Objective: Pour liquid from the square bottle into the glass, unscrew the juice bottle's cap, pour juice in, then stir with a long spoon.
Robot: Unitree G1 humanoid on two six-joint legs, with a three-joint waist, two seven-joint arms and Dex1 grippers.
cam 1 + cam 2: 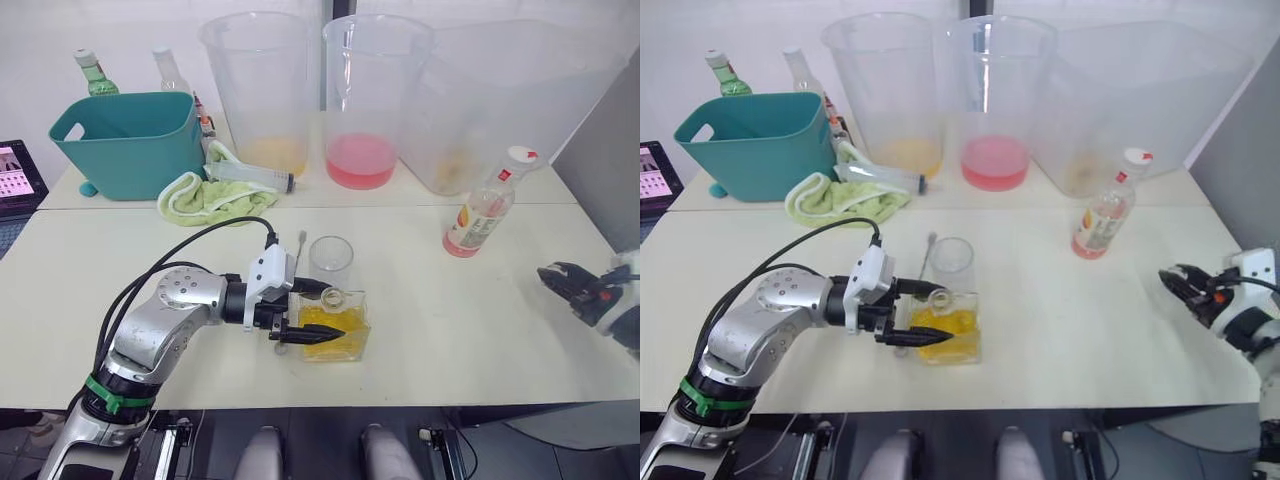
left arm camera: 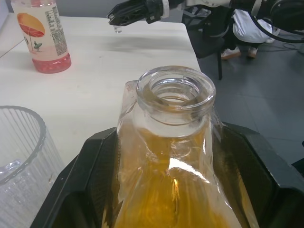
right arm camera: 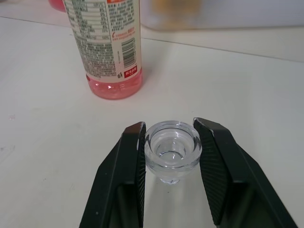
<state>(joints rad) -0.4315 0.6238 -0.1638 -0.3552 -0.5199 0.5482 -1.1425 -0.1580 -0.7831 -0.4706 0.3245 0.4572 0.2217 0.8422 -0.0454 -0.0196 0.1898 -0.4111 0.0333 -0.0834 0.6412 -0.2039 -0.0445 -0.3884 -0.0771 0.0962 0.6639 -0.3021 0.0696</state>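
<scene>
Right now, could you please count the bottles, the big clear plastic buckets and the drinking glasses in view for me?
Bottles: 4 (square glass bottle of yellow liquid, slim labelled plastic juice bottle, green-capped bottle, clear-necked bottle)
Big clear plastic buckets: 3
Small clear glass tumblers: 1
Total: 8

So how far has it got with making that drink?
Early on. The square bottle is already open: the right pincer holds its clear glass stopper. The left pincer grips the bottle, upright on the table. The glass looks empty, and the juice bottle has its cap on. Pouring, juice and stirring remain.
</scene>
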